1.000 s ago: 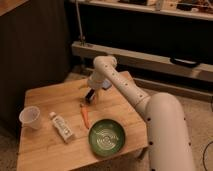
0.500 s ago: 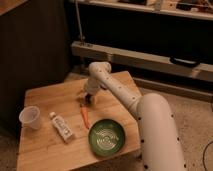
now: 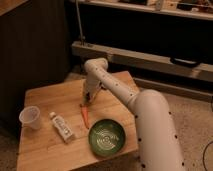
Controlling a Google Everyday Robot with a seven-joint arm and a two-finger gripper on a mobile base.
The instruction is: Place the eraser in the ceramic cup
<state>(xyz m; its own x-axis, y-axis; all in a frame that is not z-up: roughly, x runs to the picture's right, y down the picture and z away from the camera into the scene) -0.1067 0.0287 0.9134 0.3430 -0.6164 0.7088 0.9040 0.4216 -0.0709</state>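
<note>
My gripper [image 3: 86, 99] points down at the wooden table [image 3: 50, 95], just behind the top end of an orange stick [image 3: 84, 115], and it is nearly shut. A dark block, likely the eraser, shows between the fingers at the gripper's tip, but I cannot tell whether it is held. The ceramic cup [image 3: 30, 118], whitish and tapered, stands upright near the table's left edge, well left of the gripper. The white arm reaches in from the lower right.
A green round bowl [image 3: 106, 136] sits at the table's front right, close to the arm. A white tube-like object [image 3: 62, 127] lies between cup and bowl. Dark shelving and a metal rail stand behind the table.
The gripper has dropped to the table surface behind the orange stick and closed. The arm is still in front of the table's right side. Cup, bowl and stick have not moved.
</note>
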